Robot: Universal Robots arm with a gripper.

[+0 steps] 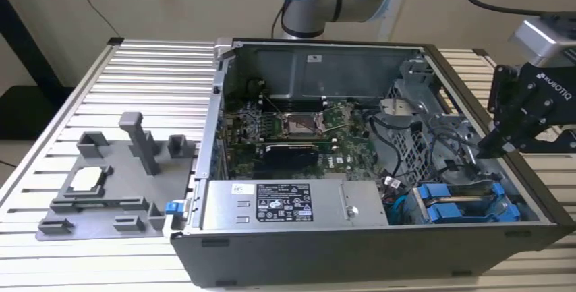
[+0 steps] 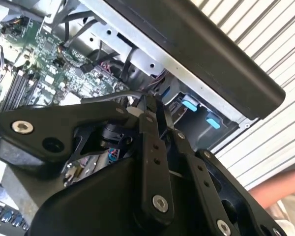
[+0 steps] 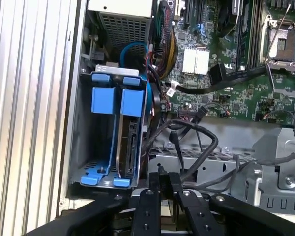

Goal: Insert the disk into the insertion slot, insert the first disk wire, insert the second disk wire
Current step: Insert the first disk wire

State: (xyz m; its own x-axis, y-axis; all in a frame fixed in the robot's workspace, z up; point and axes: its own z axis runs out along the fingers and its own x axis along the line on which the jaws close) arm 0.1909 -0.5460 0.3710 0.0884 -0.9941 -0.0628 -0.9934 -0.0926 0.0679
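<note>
Gripper poised over the exterior view's right wall of the open computer case, pointing down into it. Fingers drawn close together, barely a sliver between the tips. Hard to tell whether anything is pinched there.

Disk seated in the insertion slot, at the near right corner of the case in the exterior view. Standing on edge in its bright blue carrier frame, with a second blue frame just beside it in the same grey cage. Nearer than the gripper in the exterior view, and apart from it.

Black cables looped just beside the cage, one strand rising near the fingertips in the first wrist view. Grey sheet-metal bracket beyond them.

Green motherboard across the middle of the case floor. Grey power-supply box along the near wall, to the exterior view's left of the disk.

Slatted metal table under everything. Grey moulded fixture plate lying on it, well to the exterior view's left of the case.
</note>
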